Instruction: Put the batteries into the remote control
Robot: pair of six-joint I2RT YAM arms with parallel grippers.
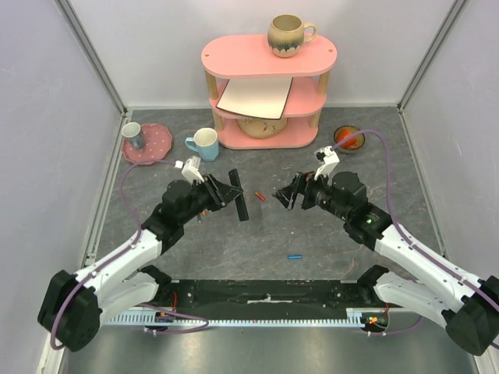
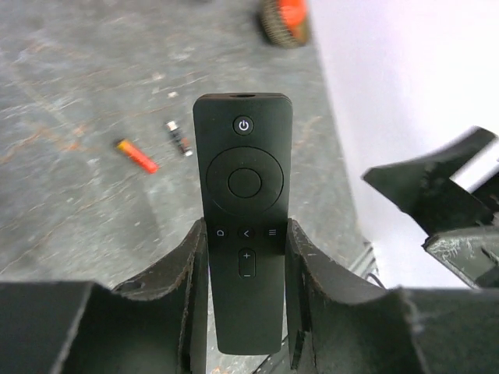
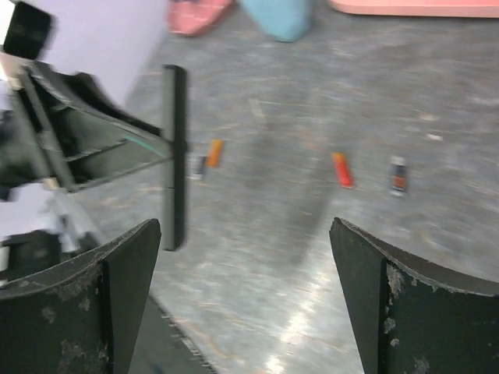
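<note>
My left gripper [image 1: 228, 189] is shut on the black remote control [image 1: 238, 196] and holds it above the table, button side towards the wrist camera [image 2: 243, 195]. The fingers [image 2: 191, 265] clamp its lower half. My right gripper [image 1: 282, 196] faces it, open and empty, its jaws wide apart [image 3: 243, 234]. In the right wrist view the remote [image 3: 174, 156] shows edge-on. A red battery [image 1: 260, 195] lies on the table between the grippers, with a dark battery [image 2: 178, 138] close by. A blue battery [image 1: 295, 255] lies nearer the front. An orange battery [image 3: 214, 153] lies beyond the remote.
A pink shelf [image 1: 265, 93] stands at the back with a mug [image 1: 288, 35] on top. A blue mug [image 1: 204, 144] and a pink plate [image 1: 156, 148] holding a cup are at the back left. An orange bowl [image 1: 348, 139] is at the back right.
</note>
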